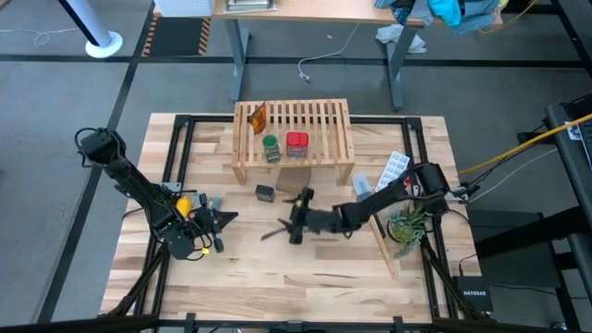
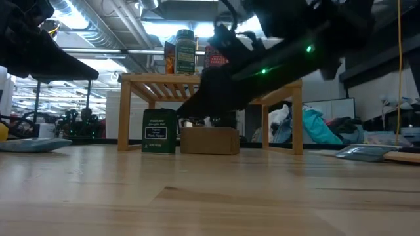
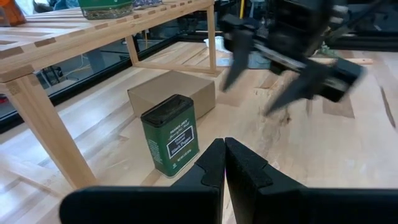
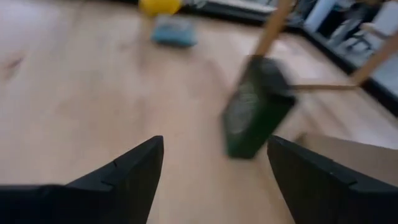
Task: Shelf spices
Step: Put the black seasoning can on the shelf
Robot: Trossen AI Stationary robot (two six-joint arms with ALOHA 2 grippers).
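Note:
The light-wood shelf stands at the table's far middle. On its slatted top stand three spices: an orange packet, a green round jar and a red jar. A dark green box-like tin with a black lid stands on its base on the table just near of the shelf. My right gripper hovers open to the tin's near right, fingers aimed toward it, touching nothing. My left gripper is shut and holds nothing, over the table's left part.
A cardboard box sits under the shelf's near edge, right beside the tin. A white ice-cube tray, a small plant and a wooden strip lie at the right. A yellow object is beside the left arm.

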